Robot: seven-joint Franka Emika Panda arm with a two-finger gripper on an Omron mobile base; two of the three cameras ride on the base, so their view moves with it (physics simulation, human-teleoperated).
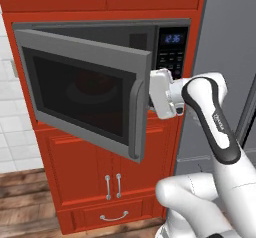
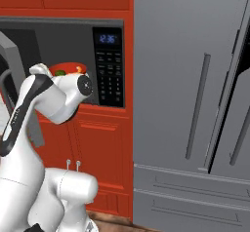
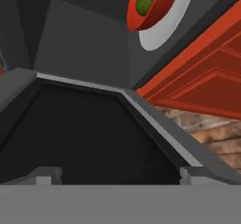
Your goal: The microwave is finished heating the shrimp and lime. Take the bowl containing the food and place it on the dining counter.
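The microwave point(image 1: 167, 44) is set into red cabinets, and its dark glass door point(image 1: 85, 89) stands swung out to the left. Inside, the red-orange bowl point(image 2: 68, 69) sits on the white round plate point(image 3: 175, 23). In the hand view the bowl point(image 3: 153, 2) holds the green lime point(image 3: 145, 2); I cannot make out the shrimp. My gripper point(image 3: 120, 176) is open, fingertips point(image 3: 47, 175) wide apart with nothing between them, just inside the door's free edge, well short of the bowl. My white hand point(image 1: 162, 93) sits at that edge. The dining counter is out of view.
A tall grey fridge point(image 2: 195, 104) stands right of the microwave. Red cabinet doors point(image 1: 100, 172) and a drawer lie below it, above a wooden floor point(image 1: 20, 202). The open door's inner face point(image 3: 94, 133) is close under my hand. The keypad panel point(image 2: 110, 67) is right of the cavity.
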